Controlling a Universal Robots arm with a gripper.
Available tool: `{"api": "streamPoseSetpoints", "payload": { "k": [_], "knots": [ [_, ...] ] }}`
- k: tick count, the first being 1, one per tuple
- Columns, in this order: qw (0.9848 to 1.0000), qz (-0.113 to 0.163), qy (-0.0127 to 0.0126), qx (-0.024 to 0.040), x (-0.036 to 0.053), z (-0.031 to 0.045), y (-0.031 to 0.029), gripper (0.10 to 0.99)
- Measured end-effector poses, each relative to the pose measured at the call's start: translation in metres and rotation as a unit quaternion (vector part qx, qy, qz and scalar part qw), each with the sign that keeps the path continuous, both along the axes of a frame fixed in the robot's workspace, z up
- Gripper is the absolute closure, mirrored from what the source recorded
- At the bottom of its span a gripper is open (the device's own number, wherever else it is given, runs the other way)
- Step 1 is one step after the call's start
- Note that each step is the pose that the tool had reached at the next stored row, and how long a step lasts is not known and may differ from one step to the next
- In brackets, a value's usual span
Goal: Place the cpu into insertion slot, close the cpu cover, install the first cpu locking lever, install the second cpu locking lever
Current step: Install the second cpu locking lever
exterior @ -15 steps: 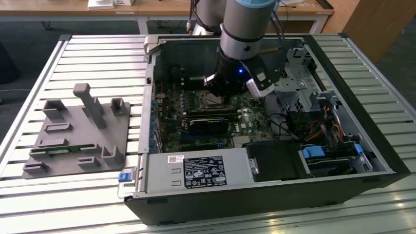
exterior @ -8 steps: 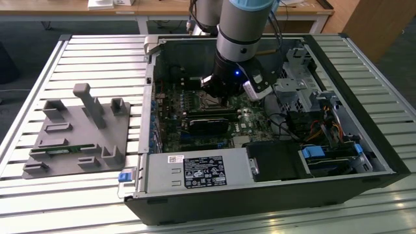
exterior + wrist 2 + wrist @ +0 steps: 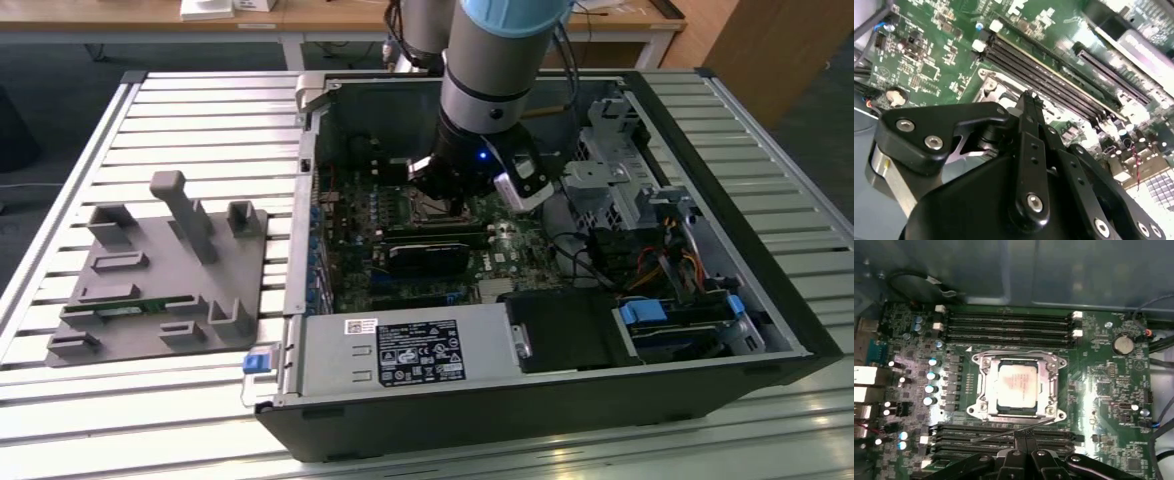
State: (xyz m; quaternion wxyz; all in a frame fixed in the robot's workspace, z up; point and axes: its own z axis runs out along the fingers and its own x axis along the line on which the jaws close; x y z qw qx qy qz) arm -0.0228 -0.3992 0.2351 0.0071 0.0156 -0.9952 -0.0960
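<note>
In the first wrist view the cpu (image 3: 1016,382), silver-grey, lies in the insertion slot (image 3: 1019,416) on the green board. The cpu cover (image 3: 985,385), a silvery frame, lies flat around it. A thin wire locking lever (image 3: 999,435) slants out along the socket's side nearest my gripper. My gripper (image 3: 1026,433) is shut, with its black fingertips (image 3: 1023,434) pressed together right at that lever, touching or just above it. In the second wrist view the shut gripper (image 3: 1029,97) hovers beside the socket's metal rim (image 3: 988,86). In the exterior view the gripper (image 3: 447,205) reaches down into the open computer case.
Rows of black memory slots (image 3: 1009,322) flank the socket on two sides. A coin battery (image 3: 1124,344) sits off to one side. In the exterior view a black fan shroud (image 3: 427,250), a power supply (image 3: 400,350) and a drive cage (image 3: 614,180) crowd the case; a grey fixture (image 3: 160,270) stands at the exterior view's left.
</note>
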Motion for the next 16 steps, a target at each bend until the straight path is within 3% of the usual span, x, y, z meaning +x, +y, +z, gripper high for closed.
{"api": "streamPoseSetpoints", "payload": {
  "k": [5,16],
  "knots": [
    [1.0000,0.000,0.0000,0.0000,-0.0160,-0.0017,-0.0003,0.980],
    [1.0000,0.000,0.0005,0.0000,-0.0212,-0.0206,-0.0002,0.980]
  ]
}}
